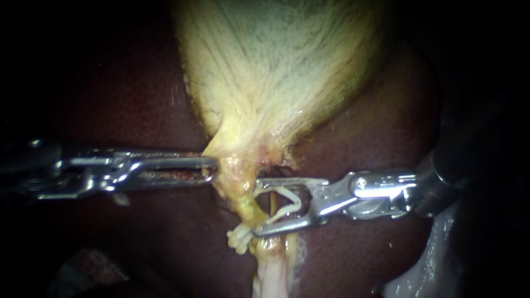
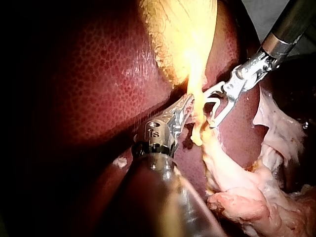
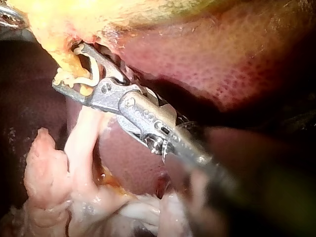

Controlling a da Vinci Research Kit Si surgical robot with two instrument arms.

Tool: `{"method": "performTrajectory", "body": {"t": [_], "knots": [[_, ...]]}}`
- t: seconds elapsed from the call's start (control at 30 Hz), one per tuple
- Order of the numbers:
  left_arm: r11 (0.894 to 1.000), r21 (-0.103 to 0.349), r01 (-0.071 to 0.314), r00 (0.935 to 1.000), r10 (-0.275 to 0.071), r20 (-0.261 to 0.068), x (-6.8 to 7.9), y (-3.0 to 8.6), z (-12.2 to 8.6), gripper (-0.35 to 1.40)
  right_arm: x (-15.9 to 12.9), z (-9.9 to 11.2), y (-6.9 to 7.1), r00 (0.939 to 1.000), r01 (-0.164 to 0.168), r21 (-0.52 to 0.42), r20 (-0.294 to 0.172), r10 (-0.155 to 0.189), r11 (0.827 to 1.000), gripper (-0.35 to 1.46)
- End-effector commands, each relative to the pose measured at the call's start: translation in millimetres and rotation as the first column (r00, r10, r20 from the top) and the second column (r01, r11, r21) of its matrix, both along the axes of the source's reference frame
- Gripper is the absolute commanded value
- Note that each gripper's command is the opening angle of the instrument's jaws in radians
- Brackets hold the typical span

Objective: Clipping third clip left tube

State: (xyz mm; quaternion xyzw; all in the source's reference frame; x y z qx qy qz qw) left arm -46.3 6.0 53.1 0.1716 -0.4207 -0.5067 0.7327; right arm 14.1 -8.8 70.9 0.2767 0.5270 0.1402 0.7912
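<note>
The pale yellow gallbladder narrows to a neck, and my left instrument is shut on that neck from the left; the same grip shows in the left wrist view. My right instrument comes in from the right. Its jaws stand wide apart with a white clip held between them. They straddle a thin yellowish tube below the neck, as the right wrist view also shows. A white clip sits on the tissue just beside the lower jaw.
Dark red liver surrounds the field. Pale loose tissue trails down from the tube and spreads out beneath the instruments.
</note>
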Motion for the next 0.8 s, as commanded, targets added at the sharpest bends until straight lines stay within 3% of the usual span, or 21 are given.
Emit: {"method": "performTrajectory", "body": {"t": [0.03, 0.3, 0.67, 0.8], "knots": [[1.000, -0.001, 0.000, 1.0000, 0.000, 0.000, -0.1, 0.0, 0.1, -0.35, 0.2, 0.1, -0.3, 1.0000, 0.003, -0.002, 0.001, -0.003, 1.000, 0.58], [1.000, -0.001, 0.000, 1.0000, 0.000, -0.001, -0.4, 0.1, 0.3, -0.35, 2.1, -0.2, -1.6, 0.9997, 0.023, 0.000, -0.005, -0.023, 1.000, 0.59], [1.000, -0.001, -0.001, 1.0000, 0.001, 0.001, -0.6, 0.1, 0.5, -0.35, 3.3, -0.4, -1.7, 0.9989, 0.044, 0.013, -0.017, -0.044, 0.999, 0.57], [1.000, -0.001, -0.001, 1.0000, 0.001, 0.000, -0.6, 0.2, 0.7, -0.35, 3.5, -0.5, -1.7, 0.9971, 0.063, 0.025, -0.044, -0.061, 0.998, 0.56]]}}
